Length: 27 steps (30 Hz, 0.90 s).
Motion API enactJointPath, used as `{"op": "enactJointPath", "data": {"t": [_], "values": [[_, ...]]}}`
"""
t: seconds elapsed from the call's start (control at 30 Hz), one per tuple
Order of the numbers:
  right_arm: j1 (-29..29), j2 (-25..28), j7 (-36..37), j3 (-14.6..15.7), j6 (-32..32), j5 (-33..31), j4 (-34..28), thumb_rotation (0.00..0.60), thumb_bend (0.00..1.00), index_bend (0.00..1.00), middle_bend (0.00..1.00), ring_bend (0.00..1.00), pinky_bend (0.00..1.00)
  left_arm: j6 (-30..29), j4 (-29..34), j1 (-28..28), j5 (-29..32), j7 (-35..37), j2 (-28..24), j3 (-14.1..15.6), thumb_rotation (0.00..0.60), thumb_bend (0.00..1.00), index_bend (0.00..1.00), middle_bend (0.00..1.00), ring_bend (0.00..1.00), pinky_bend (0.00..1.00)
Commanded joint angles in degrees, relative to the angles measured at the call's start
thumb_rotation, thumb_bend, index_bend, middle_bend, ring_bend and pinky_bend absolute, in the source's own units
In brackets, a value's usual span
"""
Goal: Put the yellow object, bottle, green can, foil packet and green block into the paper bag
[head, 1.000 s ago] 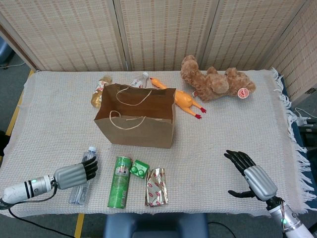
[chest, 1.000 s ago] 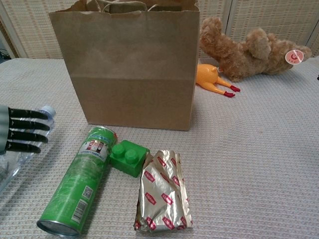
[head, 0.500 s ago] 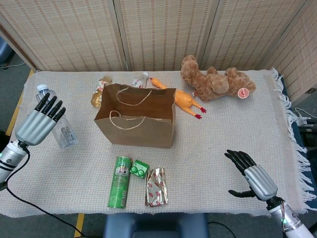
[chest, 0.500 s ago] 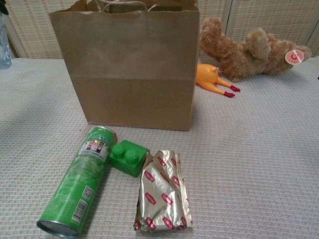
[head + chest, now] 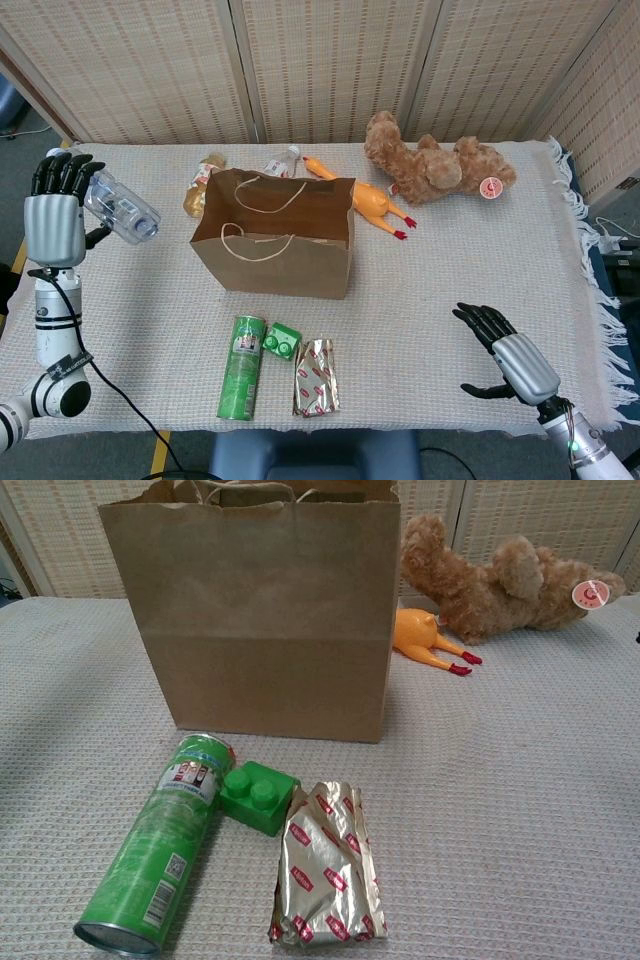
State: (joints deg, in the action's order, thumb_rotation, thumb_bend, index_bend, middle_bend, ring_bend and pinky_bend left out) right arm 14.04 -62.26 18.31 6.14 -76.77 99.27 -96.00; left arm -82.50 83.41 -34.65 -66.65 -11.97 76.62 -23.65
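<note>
So the left hand is up in the air off the table's left edge, fingers wrapped around the clear bottle, which lies tilted, nearly sideways in the grip, pointing toward the paper bag. A clear plastic bottle like that is probably light and a bit slick, and thin walls can squash, so I'd say a firm wrap around the mid-body is the way to go, not the neck.

The right hand sits relaxed near the front right corner, fingers apart, holding nothing.

The bag stands open mid-table. In front of it, near the front edge, lie the green can, the green block touching it, and the crinkly foil packet. The yellow object, a rubber chicken, lies behind the bag.
</note>
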Motion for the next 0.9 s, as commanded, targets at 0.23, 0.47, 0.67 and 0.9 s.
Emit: {"op": "enactJointPath", "data": {"t": [0.23,0.47,0.67,0.9], "values": [[0.10,0.13,-0.04,0.05,0.21,0.02,-0.07,0.600,0.03,0.00,0.00,0.00,0.00,4.15,24.08,-5.11,22.16,-0.09,1.19,-14.07,0.600,0.72,0.69,0.75,0.70,0.77],[0.12,0.31,0.31,0.12,0.25,0.01,-0.01,0.600,0.03,0.00,0.00,0.00,0.00,4.80,28.00,-9.20,28.04,1.76,3.34,-18.02,0.600,0.72,0.69,0.75,0.70,0.77],[0.16,0.58,1.04,0.13,0.41,-0.26,0.11,0.600,0.03,0.00,0.00,0.00,0.00,3.77,33.44,-10.01,32.38,-0.26,3.15,-17.08,0.600,0.72,0.69,0.75,0.70,0.77],[0.28,0.67,0.78,0.19,0.63,-0.10,-0.23,0.600,0.03,0.00,0.00,0.00,0.00,3.07,35.53,-11.36,30.70,-0.59,4.69,-14.21,0.600,0.72,0.69,0.75,0.70,0.77]]}}
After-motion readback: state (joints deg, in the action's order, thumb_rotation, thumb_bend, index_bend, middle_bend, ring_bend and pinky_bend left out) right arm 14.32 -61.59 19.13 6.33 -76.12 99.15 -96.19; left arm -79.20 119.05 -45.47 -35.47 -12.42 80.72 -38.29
